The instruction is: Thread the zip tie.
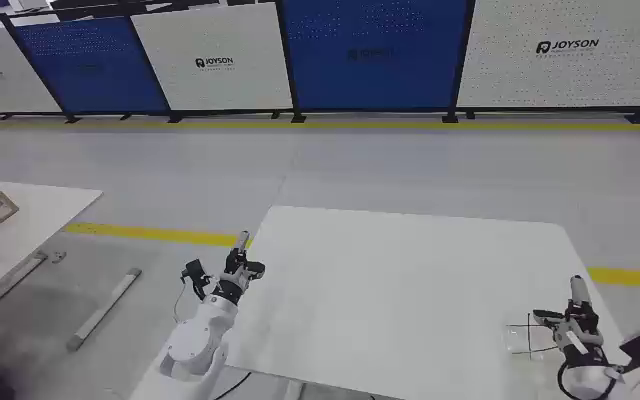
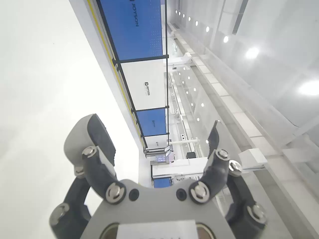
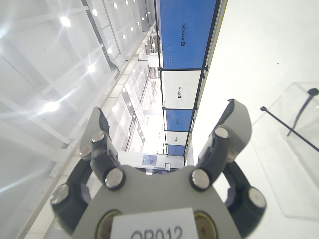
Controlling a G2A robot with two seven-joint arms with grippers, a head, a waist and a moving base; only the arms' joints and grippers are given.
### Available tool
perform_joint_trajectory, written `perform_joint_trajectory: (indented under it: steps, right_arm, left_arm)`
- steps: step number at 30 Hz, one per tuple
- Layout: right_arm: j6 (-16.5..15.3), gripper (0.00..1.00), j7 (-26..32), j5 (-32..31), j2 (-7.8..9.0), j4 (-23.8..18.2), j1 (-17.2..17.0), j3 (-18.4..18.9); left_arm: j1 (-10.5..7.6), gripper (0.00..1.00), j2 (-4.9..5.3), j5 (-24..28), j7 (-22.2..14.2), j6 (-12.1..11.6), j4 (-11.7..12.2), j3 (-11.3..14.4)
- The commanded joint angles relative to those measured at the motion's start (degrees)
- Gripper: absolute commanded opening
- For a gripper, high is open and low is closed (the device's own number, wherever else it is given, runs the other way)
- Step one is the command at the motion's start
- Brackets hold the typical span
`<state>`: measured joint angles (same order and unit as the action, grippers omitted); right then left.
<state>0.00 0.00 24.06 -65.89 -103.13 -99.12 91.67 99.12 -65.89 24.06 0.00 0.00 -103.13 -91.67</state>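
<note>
At the white table's (image 1: 400,280) left edge, the left gripper (image 2: 155,125) hangs spread wide, empty. At the right edge, the right gripper (image 3: 165,108) (also spread, empty) sits beside a clear tray (image 3: 274,162) holding the black zip tie (image 3: 286,126).

The zip tie (image 3: 286,125) ran off the right wrist view's edge, so I never saw its tail. A second tie (image 3: 302,108) crossed it; which lay on top I couldn't tell. The clear tray (image 3: 274,180) under them was cut off at that edge too. From the top view, the ties were thin, but I could tell them apart.
</note>
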Motion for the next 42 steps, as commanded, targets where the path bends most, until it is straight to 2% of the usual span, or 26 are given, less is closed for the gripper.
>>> perform_joint_trajectory:
  steps: [1, 2, 3, 7, 11, 12, 14, 15, 18, 37, 40, 42]
  right_arm:
    - [0.00, 1.00, 0.00, 0.00, 0.00, 0.00, 0.00, 0.00]
    - [0.00, 0.78, 0.00, 0.00, 0.00, 0.00, 0.00, 0.00]
    - [0.00, 1.00, 0.00, 0.00, 0.00, 0.00, 0.00, 0.00]
    - [-0.08, 1.00, 1.36, -4.69, 0.23, -0.07, 0.37, 0.92]
    - [-0.59, 1.00, 8.72, -6.37, 0.83, -1.61, -0.72, 4.39]
    - [0.34, 1.00, 13.65, -6.12, 1.17, -2.20, -1.08, 5.72]
    - [1.25, 1.00, 19.09, -5.39, 1.64, -2.54, -1.28, 8.67]
    - [2.31, 1.00, 24.60, -5.99, 2.07, -2.90, -1.48, 9.95]
    - [4.70, 1.00, 31.70, -3.86, 2.76, -1.84, -0.52, 14.20]
    - [4.48, 1.00, 32.21, -4.34, 2.81, -2.13, -0.44, 14.14]
    - [2.48, 1.00, 39.76, -5.28, 3.38, -0.78, 0.52, 15.00]
    - [2.42, 1.00, 44.79, -5.39, 3.88, 0.27, 1.82, 16.36]
  left_arm:
    - [0.00, 0.78, 0.00, 0.00, 0.00, 0.00, 0.00, 0.00]
    - [0.00, 1.00, 0.00, 0.00, 0.00, 0.00, 0.00, 0.00]
    - [0.00, 1.00, 0.00, 0.00, 0.00, 0.00, 0.00, 0.00]
    - [0.00, 1.00, 0.00, 0.00, 0.00, 0.00, 0.00, 0.00]
    - [0.00, 1.00, 0.00, 0.00, 0.00, 0.00, 0.00, 0.00]
    - [0.00, 1.00, 0.00, 0.00, 0.00, 0.00, 0.00, 0.00]
    - [0.00, 1.00, 0.00, 0.00, 0.00, 0.00, 0.00, 0.00]
    - [0.00, 1.00, 0.00, 0.00, 0.00, 0.00, 0.00, 0.00]
    - [0.00, 1.00, 0.00, 0.00, 0.00, 0.00, 0.00, 0.00]
    - [0.00, 1.00, 0.00, 0.00, 0.00, 0.00, 0.00, 0.00]
    - [0.00, 1.00, 0.00, 0.00, 0.00, 0.00, 0.00, 0.00]
    - [0.00, 1.00, 0.00, 0.00, 0.00, 0.00, 0.00, 0.00]
